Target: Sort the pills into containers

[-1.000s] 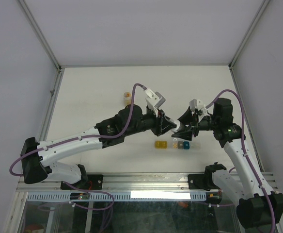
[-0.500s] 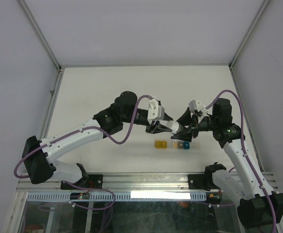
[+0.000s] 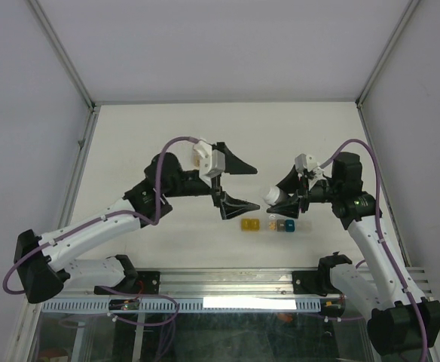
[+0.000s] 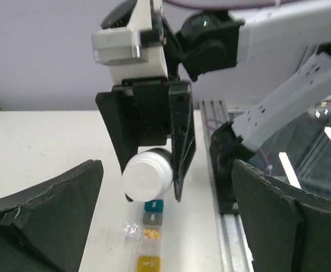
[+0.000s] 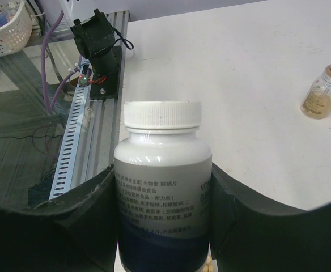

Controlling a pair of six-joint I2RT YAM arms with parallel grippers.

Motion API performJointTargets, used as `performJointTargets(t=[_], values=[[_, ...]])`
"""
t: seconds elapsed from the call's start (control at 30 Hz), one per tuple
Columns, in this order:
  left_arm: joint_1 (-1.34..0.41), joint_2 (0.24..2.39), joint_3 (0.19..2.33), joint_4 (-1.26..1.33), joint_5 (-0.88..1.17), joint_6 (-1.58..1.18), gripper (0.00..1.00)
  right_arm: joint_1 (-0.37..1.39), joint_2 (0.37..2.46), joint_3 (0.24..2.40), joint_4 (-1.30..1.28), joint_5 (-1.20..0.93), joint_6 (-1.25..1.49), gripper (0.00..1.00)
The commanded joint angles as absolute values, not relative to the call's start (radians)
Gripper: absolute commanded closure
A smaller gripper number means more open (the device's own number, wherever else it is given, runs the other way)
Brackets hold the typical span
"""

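Observation:
My right gripper (image 5: 162, 170) is shut on a white pill bottle (image 5: 162, 192) with its white cap on, held tilted well above the table. Seen from the left wrist, the cap (image 4: 148, 174) faces the camera. Under it lies the strip of containers (image 3: 269, 225): a yellow box (image 3: 249, 225), a clear one (image 3: 267, 224) and a blue-teal one (image 3: 285, 225). Small yellow pills (image 4: 151, 233) sit in a clear compartment. My left gripper (image 3: 242, 183) stands wide open a little left of the bottle, touching nothing.
A small amber bottle (image 5: 323, 92) stands farther back on the table. A tiny clear lid (image 4: 131, 229) lies beside the strip. The metal rail (image 5: 77, 136) runs along the near table edge.
My left gripper has gone from shut at the bottle's cap to wide open and has drawn back to the left. The right arm and the bottle have stayed put.

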State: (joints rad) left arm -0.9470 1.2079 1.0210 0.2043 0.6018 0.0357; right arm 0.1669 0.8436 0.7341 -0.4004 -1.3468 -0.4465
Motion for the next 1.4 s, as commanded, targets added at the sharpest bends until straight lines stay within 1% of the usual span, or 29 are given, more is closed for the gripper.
performJointTargets(t=[0.0,0.1,0.17,0.27,0.33,0.37,0.47,0.6,0.7,0.9,1.27,1.37], values=[[-0.936,1.07,0.91,0.47,0.48,-0.23,0.01,0.16,0.834,0.755,-0.367,-1.354,-0.451,1.0],[-0.936,1.021,0.817,0.542,0.379,-0.384,0.01,0.158,0.838,0.755,-0.367,-1.354,-0.451,1.0],[-0.936,1.006,0.792,0.513,0.301,-0.468,0.03,0.158,0.842,0.754,-0.367,-1.357,-0.452,1.0],[-0.941,1.016,0.802,0.417,0.213,-0.554,0.13,0.158,0.843,0.754,-0.367,-1.356,-0.452,1.0],[-0.966,1.041,0.836,0.337,0.155,-0.577,0.21,0.158,0.845,0.752,-0.367,-1.355,-0.453,1.0],[-1.0,1.06,0.864,0.282,0.111,-0.562,0.24,0.159,0.845,0.752,-0.367,-1.354,-0.454,1.0],[-1.085,1.124,0.96,0.159,-0.015,-0.514,0.26,0.158,0.848,0.752,-0.367,-1.353,-0.454,1.0],[-1.127,1.194,1.048,0.056,-0.108,-0.487,0.28,0.158,0.847,0.752,-0.369,-1.352,-0.454,1.0],[-1.129,1.223,1.08,0.025,-0.117,-0.481,0.3,0.158,0.847,0.752,-0.368,-1.353,-0.454,1.0],[-1.132,1.267,1.127,0.0,-0.07,-0.477,0.4,0.158,0.848,0.752,-0.368,-1.353,-0.454,1.0],[-1.136,1.296,1.142,-0.001,0.013,-0.479,0.5,0.158,0.848,0.752,-0.369,-1.35,-0.454,1.0],[-1.136,1.307,1.15,-0.003,0.036,-0.475,0.55,0.158,0.847,0.753,-0.368,-1.35,-0.454,1.0]])
